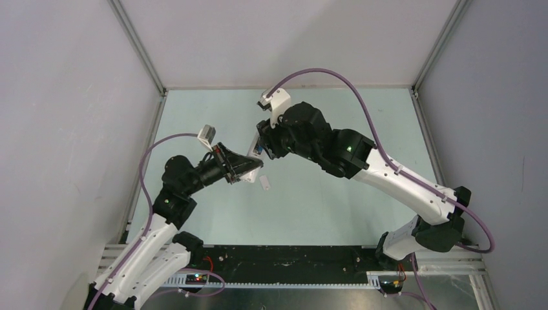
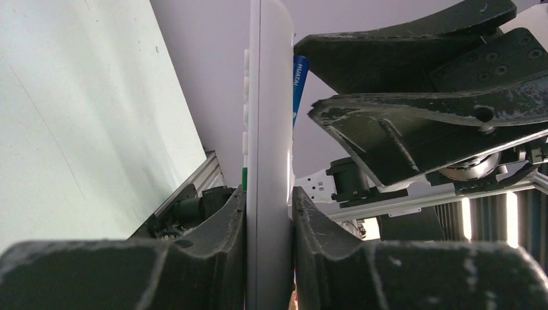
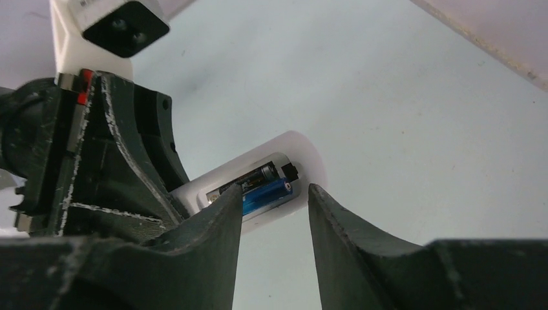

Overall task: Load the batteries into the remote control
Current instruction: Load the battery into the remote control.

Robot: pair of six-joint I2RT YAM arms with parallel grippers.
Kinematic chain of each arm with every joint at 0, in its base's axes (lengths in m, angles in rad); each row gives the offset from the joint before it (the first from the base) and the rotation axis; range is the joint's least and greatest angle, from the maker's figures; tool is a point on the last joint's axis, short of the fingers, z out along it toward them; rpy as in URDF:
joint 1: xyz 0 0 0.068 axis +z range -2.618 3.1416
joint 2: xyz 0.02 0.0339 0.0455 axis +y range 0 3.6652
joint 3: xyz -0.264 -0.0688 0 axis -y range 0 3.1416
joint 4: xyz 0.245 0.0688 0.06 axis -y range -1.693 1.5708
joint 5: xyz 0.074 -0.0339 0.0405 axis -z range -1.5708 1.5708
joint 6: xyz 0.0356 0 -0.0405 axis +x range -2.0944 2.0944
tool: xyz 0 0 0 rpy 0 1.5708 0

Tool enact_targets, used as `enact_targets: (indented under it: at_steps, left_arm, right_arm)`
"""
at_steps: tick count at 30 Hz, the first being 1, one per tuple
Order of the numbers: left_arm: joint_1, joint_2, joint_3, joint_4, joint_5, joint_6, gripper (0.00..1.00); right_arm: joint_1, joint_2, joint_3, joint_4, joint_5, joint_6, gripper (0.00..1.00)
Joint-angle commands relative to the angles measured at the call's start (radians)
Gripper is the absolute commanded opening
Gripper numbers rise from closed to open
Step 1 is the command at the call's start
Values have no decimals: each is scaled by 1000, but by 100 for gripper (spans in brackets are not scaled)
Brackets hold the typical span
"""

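My left hand (image 2: 268, 199) clamps the remote control (image 2: 268, 116) edgewise above the tabletop (image 1: 323, 213), its open bay facing my right hand (image 3: 274, 192), whose fingers (image 3: 362, 258) stand parted and empty. The blue battery (image 3: 266, 194) and dark battery (image 3: 256, 175) lie side by side in that bay, just beyond its tips. Loading looks nearly done; next, I judge, a gentle press to seat the blue one.

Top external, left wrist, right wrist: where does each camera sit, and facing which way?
Top external: above and behind the robot, looking down at the table; both arms show, left gripper and right gripper meeting.
Left wrist: on the left arm, facing along its fingers, clamped on the edge-on remote control.
Right wrist: on the right arm, facing between its open fingers at the batteries.
Shared: both wrist views show the remote control.
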Motion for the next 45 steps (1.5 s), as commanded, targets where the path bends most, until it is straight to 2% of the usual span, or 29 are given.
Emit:
enact_targets:
  at_steps: [1, 6, 12, 16, 27, 37, 45]
  left_arm:
    - [1, 3, 1, 16, 28, -8, 0]
    - [1, 3, -5, 12, 30, -4, 0]
    - [0, -3, -20, 5, 30, 1, 0]
    - [1, -3, -27, 2, 32, 5, 0]
    - [1, -6, -29, -6, 26, 10, 0]
    - [1, -10, -26, -13, 27, 11, 0]
    - [2, -12, -22, -15, 31, 18, 0]
  right_arm:
    - [1, 17, 49, -61, 4, -55, 45]
    - [-3, 24, 46, -50, 0, -63, 45]
    - [-17, 10, 50, -28, -17, -55, 51]
    - [-27, 0, 53, -14, -35, -52, 52]
    - [-52, 14, 53, -10, -142, -35, 36]
    - [-76, 32, 45, -11, -183, -15, 32]
    - [-90, 47, 42, 6, -206, -5, 34]
